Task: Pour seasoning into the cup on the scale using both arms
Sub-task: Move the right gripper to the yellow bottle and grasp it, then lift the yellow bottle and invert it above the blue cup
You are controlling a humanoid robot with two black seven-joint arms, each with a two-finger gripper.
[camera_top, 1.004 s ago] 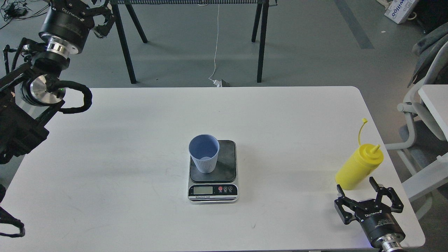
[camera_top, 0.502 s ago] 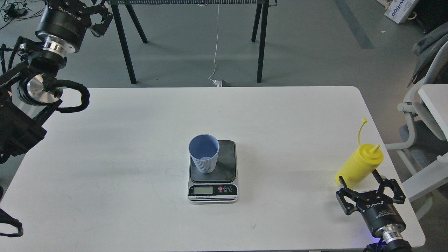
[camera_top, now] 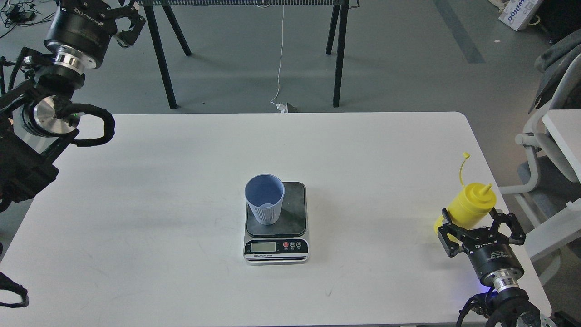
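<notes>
The light-blue ribbed cup (camera_top: 265, 199) stands upright on the left part of the scale's dark platform (camera_top: 292, 213), at the table's middle. The yellow squeeze bottle (camera_top: 472, 203) stands near the table's right edge, its nozzle bare and its cap strap sticking up. My right gripper (camera_top: 477, 223) is open, with one finger on each side of the bottle's lower body. I cannot tell whether the fingers touch it. My left gripper (camera_top: 128, 23) is raised at the top left, beyond the table's far edge, empty and partly cut off by the frame.
The white table (camera_top: 181, 181) carries only the scale, cup and bottle. Black trestle legs (camera_top: 338, 54) stand on the floor behind it. A white chair (camera_top: 540, 172) stands close to the table's right edge, near my right arm.
My right gripper has moved forward from in front of the bottle until its fingers straddle it. The bottle has shifted slightly. My left arm has drifted a little to the left.
</notes>
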